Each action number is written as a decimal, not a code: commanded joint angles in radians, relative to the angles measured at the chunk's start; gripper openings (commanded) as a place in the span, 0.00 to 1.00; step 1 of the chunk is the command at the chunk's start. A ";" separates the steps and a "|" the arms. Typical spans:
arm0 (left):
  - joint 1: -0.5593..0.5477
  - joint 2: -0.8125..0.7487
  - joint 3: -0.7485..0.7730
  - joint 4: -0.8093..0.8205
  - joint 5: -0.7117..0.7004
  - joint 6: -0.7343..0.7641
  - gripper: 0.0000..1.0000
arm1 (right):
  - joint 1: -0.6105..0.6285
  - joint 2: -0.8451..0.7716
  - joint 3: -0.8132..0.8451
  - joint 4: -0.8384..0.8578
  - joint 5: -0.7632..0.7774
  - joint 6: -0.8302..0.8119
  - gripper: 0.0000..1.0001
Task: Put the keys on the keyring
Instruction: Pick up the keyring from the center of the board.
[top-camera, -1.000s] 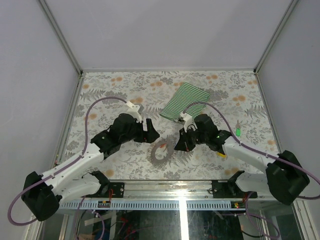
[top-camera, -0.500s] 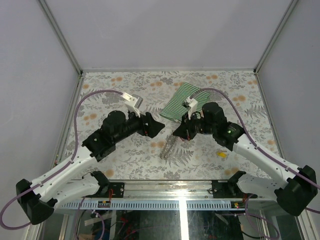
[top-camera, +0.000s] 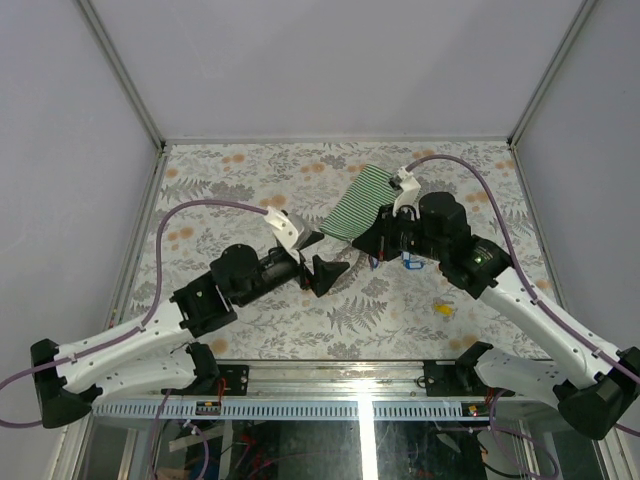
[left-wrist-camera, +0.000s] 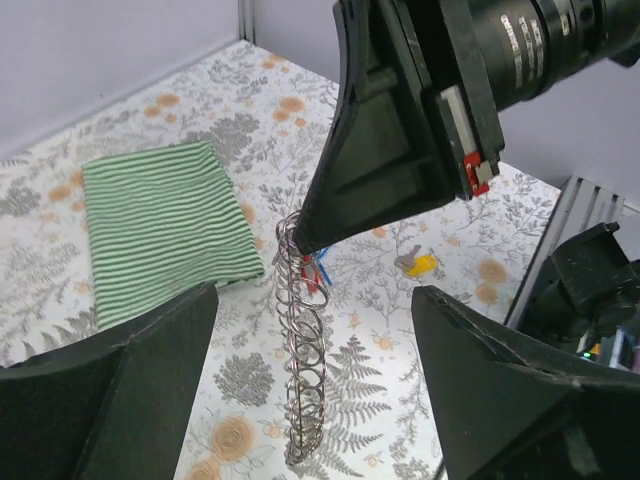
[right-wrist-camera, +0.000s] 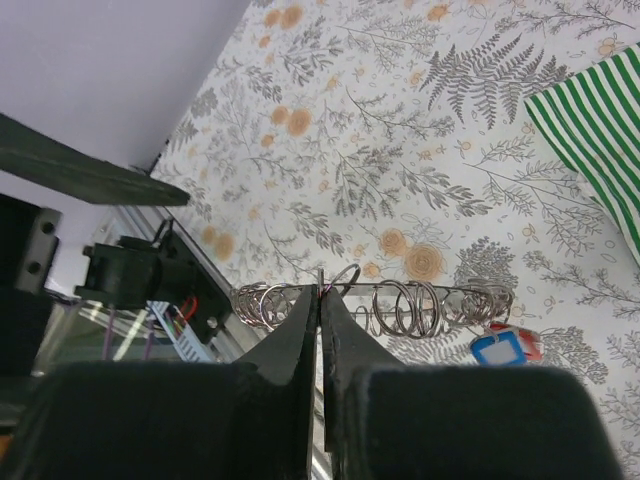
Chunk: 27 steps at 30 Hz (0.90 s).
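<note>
Whereas a second ago the ring (left-wrist-camera: 300, 360) lay flat on the counter (top-camera: 230, 200), low in the middle of the top view, it now hangs in the air. The right tool (right-wrist-camera: 320, 298) pinches it at the top, tips clamped tight on the wire. That tool has carried it up in the frame, to just in front of the cloth (top-camera: 365, 200). The left tool (top-camera: 330, 275) has followed, spread wide and holding nothing. In its own view the coil hangs between its fingers without touching either. Whether the ring's lower end rests on the counter I cannot tell.

A blue key (right-wrist-camera: 497, 350) and a red key (right-wrist-camera: 527, 343) already dangle from the ring. The yellow key (top-camera: 441, 309) lies on the counter at the lower right of the top view, well apart from the ring. The lift probably readies the ring for threading, with the yellow key among those left to fetch.

Counter at the left and centre of the top view is open, so the left tool has free space around it. The yellow key sits just beside the right arm (top-camera: 510, 290) and near the front edge. A reach from the left would likely have to pass close to that arm and the hanging ring. The cloth's edge is close behind the right tool, and the side walls stand well away from both.
</note>
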 joint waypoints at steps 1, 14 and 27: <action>-0.051 -0.017 -0.062 0.235 -0.094 0.154 0.82 | -0.001 -0.037 0.092 0.012 0.037 0.109 0.00; -0.134 0.105 -0.067 0.355 -0.201 0.381 0.69 | -0.001 -0.073 0.124 -0.014 0.002 0.140 0.00; -0.136 0.126 -0.053 0.367 -0.158 0.498 0.59 | -0.001 -0.075 0.172 -0.038 -0.083 0.135 0.00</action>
